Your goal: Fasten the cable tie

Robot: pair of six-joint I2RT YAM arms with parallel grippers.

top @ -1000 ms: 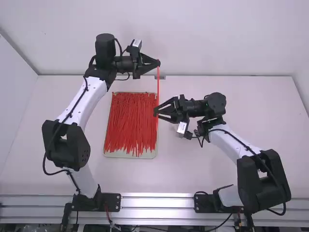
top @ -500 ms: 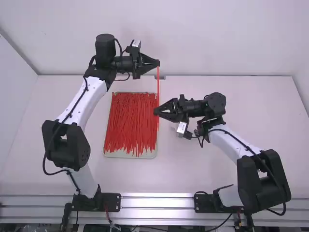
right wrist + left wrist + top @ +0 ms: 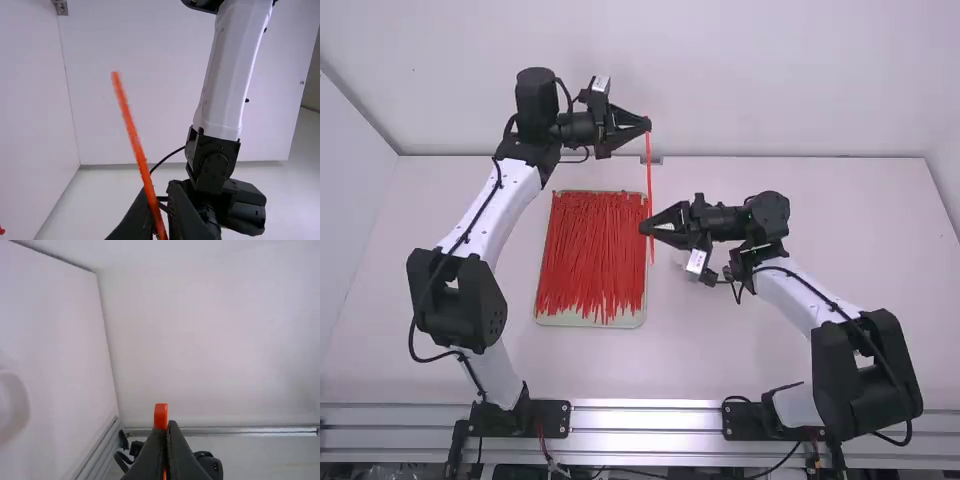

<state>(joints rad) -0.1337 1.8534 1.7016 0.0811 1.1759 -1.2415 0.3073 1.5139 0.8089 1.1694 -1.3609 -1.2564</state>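
1 cable tie (image 3: 649, 180), pinched by left gripper (image 3: 645, 127) and right gripper (image 3: 645, 228), over tray (image 3: 590, 320) edge.

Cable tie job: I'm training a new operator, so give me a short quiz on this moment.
1. True or false: the cable tie between the left gripper and the right gripper is already closed into a loop.
2. The spare cable ties lie: A on a tray; B in a bag; C in a cup.
3. Fill in: the tie's upper end is pinched by the ___ gripper.
Key: 1 false, it hangs straight; 2 A; 3 left.
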